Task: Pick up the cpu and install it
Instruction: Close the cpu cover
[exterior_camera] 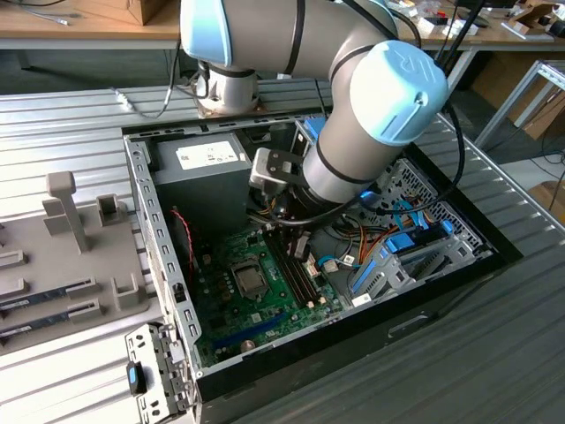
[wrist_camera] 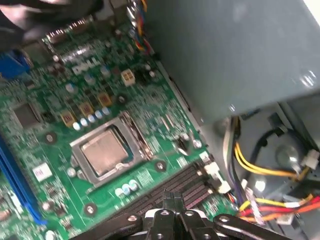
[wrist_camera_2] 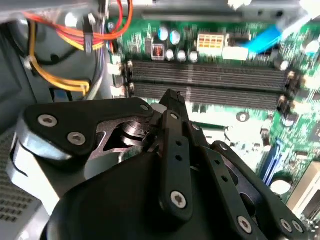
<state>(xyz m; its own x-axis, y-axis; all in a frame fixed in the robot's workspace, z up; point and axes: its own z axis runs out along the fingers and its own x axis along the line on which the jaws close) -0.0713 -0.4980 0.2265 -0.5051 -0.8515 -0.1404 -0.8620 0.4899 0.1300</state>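
The cpu already lay in its socket, the closed, empty fingers over the memory slots, so any retreat wanted care.

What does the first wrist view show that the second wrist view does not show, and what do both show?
First wrist view alone: the cpu lying in its metal-framed socket, and the grey power-supply box.

Second wrist view alone: the gripper's linkage plates close up, and a blue cable.

Both wrist views: the green motherboard, the empty black memory slots, the yellow and red wires, and the gripper, fingers closed together on nothing.
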